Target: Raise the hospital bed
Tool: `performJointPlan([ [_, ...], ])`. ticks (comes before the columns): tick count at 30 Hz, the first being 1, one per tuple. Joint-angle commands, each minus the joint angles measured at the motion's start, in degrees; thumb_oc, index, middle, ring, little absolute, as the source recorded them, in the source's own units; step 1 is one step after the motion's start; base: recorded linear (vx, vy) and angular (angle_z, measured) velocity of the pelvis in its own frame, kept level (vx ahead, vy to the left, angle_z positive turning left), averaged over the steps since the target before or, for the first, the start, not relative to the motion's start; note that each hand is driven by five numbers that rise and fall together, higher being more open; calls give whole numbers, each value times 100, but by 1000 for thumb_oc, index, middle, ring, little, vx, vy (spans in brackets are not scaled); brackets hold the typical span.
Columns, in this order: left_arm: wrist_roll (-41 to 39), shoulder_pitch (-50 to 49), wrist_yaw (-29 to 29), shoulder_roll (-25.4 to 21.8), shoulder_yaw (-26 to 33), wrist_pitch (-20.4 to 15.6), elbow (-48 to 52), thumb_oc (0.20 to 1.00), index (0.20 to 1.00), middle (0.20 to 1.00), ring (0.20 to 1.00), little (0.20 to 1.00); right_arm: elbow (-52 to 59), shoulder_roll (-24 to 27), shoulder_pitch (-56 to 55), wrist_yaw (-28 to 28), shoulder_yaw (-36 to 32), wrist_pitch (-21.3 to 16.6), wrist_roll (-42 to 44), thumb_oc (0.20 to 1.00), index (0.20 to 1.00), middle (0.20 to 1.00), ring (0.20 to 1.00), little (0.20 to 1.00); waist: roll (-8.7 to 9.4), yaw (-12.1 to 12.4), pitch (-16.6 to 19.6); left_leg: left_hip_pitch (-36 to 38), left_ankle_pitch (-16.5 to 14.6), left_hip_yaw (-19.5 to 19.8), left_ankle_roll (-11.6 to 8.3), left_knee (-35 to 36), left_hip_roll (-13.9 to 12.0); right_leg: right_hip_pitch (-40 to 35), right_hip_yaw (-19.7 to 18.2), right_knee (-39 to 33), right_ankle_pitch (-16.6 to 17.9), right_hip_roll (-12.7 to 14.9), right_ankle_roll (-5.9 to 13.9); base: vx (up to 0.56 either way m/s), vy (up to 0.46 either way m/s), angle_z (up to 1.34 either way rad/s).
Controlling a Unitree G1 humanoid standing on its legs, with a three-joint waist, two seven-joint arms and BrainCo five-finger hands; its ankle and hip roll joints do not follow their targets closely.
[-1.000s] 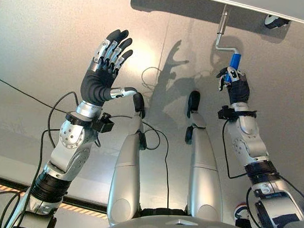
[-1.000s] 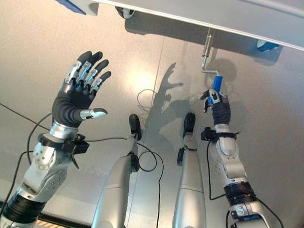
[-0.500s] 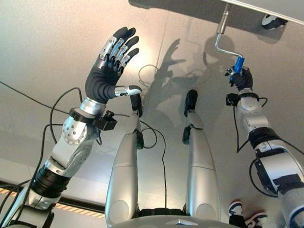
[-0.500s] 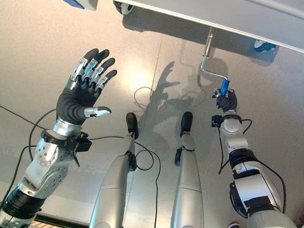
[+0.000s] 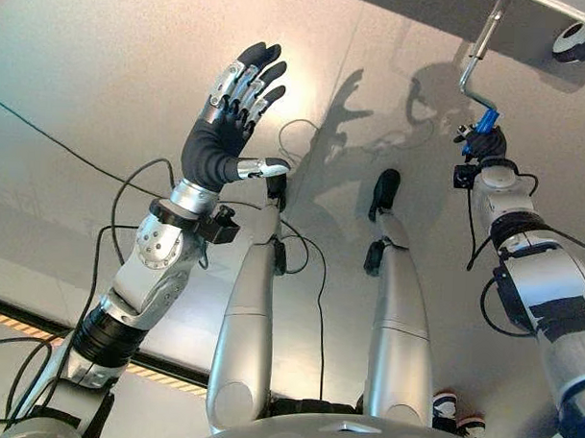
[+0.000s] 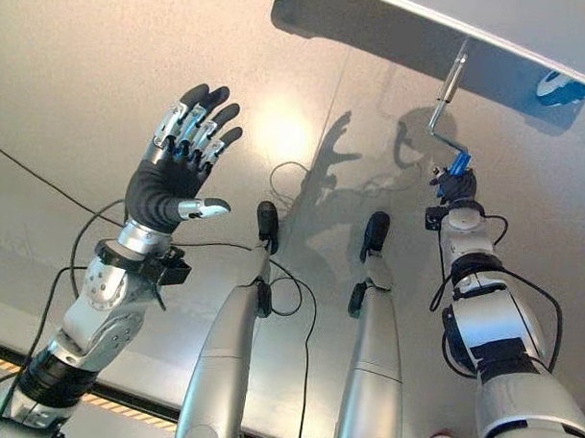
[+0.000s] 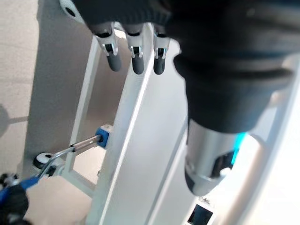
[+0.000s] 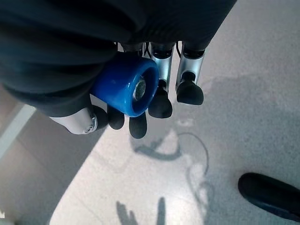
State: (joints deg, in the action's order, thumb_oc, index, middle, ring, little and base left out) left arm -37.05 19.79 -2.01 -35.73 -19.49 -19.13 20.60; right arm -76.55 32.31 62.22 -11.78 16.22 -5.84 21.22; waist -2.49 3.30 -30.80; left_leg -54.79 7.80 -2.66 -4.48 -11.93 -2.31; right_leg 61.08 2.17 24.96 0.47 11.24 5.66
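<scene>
A steel crank (image 5: 474,60) hangs from the white bed frame (image 6: 530,25) at the upper right and ends in a blue handle (image 5: 486,121). My right hand (image 5: 484,145) is curled round that handle; up close the blue handle (image 8: 125,85) sits in its palm with the fingers (image 8: 160,104) wrapped over it. The crank (image 7: 70,150) also appears past the bed frame (image 7: 136,140) in the left wrist view. My left hand (image 5: 223,130) is raised at the left with its fingers (image 7: 134,58) straight and spread, holding nothing.
A caster wheel (image 5: 576,39) of the bed stands on the pale floor right of the crank. A second caster (image 7: 43,159) sits far to the left of the crank. A person's shoes (image 5: 447,407) stand at the lower right.
My right hand has carried the blue handle round and downward, turning the crank. The whole scene has shifted as the camera moved. My left hand stays raised and open.
</scene>
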Motion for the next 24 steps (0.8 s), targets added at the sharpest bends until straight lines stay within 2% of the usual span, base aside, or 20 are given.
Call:
performJointPlan([
  [1,142,15,-98,307,122,-158,398,1000,1000,1000,1000,1000,-526,173,-257,26,397,513,-379,200,200,200,200,200,-567,-22,101,-195,-863,55,159,-963,129,-148,37,-207,93,-181,273,11,57,4],
  [8,190,49,-310,461,240,-90,304,1000,1000,1000,1000,1000,-147,-770,256,169,949,595,-747,200,200,200,200,200,-626,100,101,-560,-917,29,211,-1157,170,210,18,-11,61,-146,244,11,38,2],
  [15,190,73,-405,566,273,-88,253,1000,1000,1000,1000,1000,337,-1489,471,319,1448,523,-958,200,200,200,200,200,-599,96,101,-616,-933,11,235,-1181,188,277,-20,-16,80,-139,235,9,28,-1],
  [21,196,41,-496,528,350,-170,301,1000,1000,1000,1000,1000,894,-2189,601,502,2344,445,-1879,200,200,200,200,200,-553,84,101,-581,-911,-27,243,-1119,189,256,-47,-112,137,-151,257,2,19,-1],
  [24,196,-20,-496,501,390,-197,344,1000,1000,1000,1000,1000,1210,-2325,628,574,2676,391,-2298,200,200,200,200,200,-550,81,101,-577,-898,-24,236,-1109,195,252,-51,-136,156,-147,263,-9,16,-5],
])
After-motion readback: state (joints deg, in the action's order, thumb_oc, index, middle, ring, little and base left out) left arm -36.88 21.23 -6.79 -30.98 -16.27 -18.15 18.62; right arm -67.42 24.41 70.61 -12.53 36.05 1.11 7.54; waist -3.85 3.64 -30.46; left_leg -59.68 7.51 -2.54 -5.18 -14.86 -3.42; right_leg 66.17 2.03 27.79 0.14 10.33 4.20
